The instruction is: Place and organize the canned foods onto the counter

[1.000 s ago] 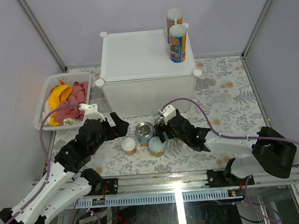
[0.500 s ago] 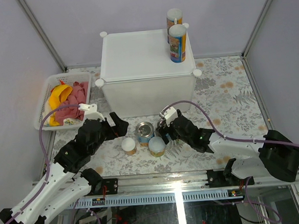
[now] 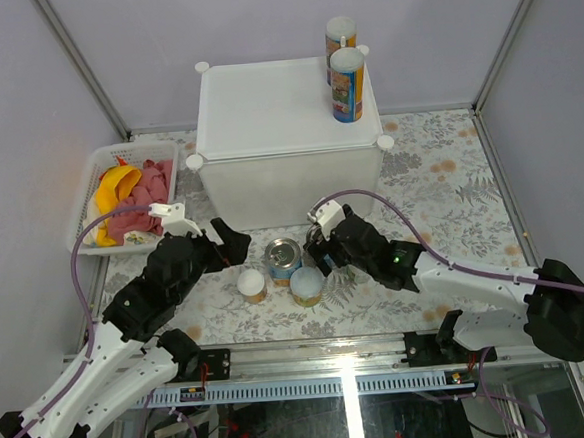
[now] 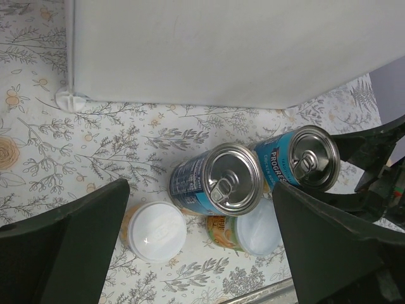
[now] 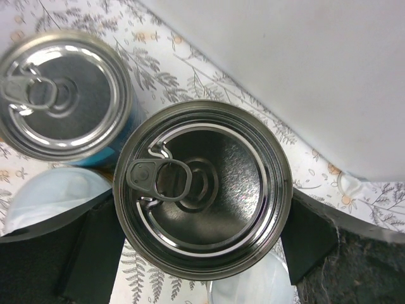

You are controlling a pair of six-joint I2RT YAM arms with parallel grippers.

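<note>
The counter (image 3: pixel 264 106) is a large white box at the table's middle back; two tall slim canisters (image 3: pixel 347 85) stand at its back right corner. In front of it on the table stand a blue-labelled can (image 3: pixel 283 258) and two small white-lidded jars (image 3: pixel 252 285) (image 3: pixel 307 286). My right gripper (image 3: pixel 320 249) is shut on the second blue can (image 5: pixel 202 187), its fingers on both sides of the can. My left gripper (image 3: pixel 232 245) is open and empty, just left of the cluster. The left wrist view shows both cans (image 4: pixel 218 180) (image 4: pixel 304 161) and both jars (image 4: pixel 154 231).
A white mesh basket (image 3: pixel 88 193) with yellow and pink cloth (image 3: pixel 141 204) sits at the left. The counter's front wall (image 4: pixel 221 50) rises close behind the cans. Grey walls enclose the table.
My right arm has shifted, and its gripper with the blue can has moved slightly toward the counter. The left arm has barely moved.
</note>
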